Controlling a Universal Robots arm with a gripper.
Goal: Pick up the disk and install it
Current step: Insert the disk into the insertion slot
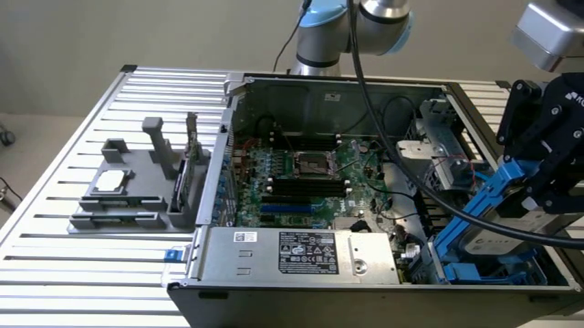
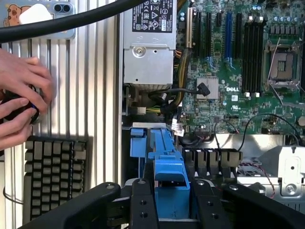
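At the exterior view's right, my gripper (image 1: 546, 183) is shut on the disk (image 1: 513, 231). The disk is a silver-grey drive in a blue carrier bracket (image 1: 476, 199), held tilted above the case's near right corner. Below it lies a blue drive bay (image 1: 476, 273) inside the open computer case (image 1: 273, 290). In the wrist view, the blue carrier (image 2: 170, 183) sits clamped between my two black fingers (image 2: 143, 202), and the gripper (image 2: 172, 205) hangs over the blue bay (image 2: 151, 141).
A silver power supply box (image 1: 301, 253) with a black-and-white label lies along the case's near wall, with the green motherboard (image 1: 306, 178) behind it. A grey fixture (image 1: 128, 195) holding a small chip stands on the slatted table. A person's hands (image 2: 21, 98) and a keyboard (image 2: 52, 176) are beside the case.
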